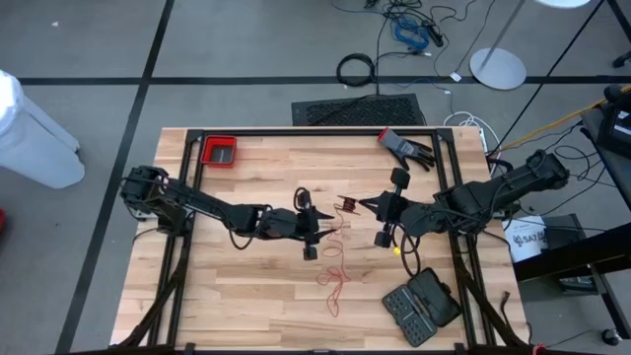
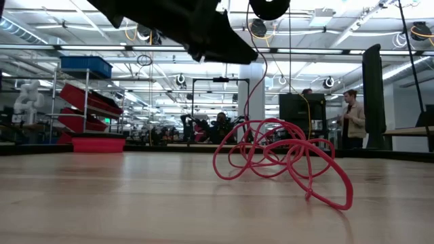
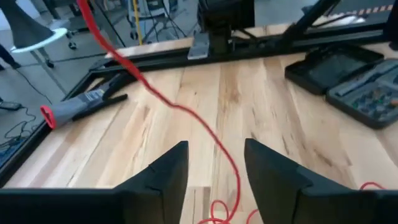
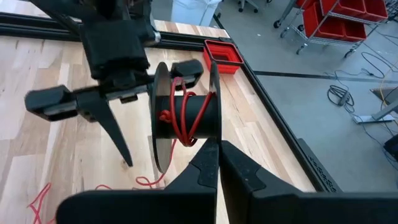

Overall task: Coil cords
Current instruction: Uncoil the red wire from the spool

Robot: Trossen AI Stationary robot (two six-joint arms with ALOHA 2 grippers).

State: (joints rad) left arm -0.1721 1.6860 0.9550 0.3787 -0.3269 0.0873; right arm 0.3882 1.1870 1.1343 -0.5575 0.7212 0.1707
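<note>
Red cord (image 3: 186, 112) runs between left tool (image 3: 214, 171) fingers

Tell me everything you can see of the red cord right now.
The red cord is very thin and string-like. A few turns are wound on a small black spool, whose flange the right gripper pinches with shut fingers. From there it runs down past the left gripper, passing between its parted fingers without being clamped, to a loose tangle of loops resting on the wooden table near its middle.
</note>
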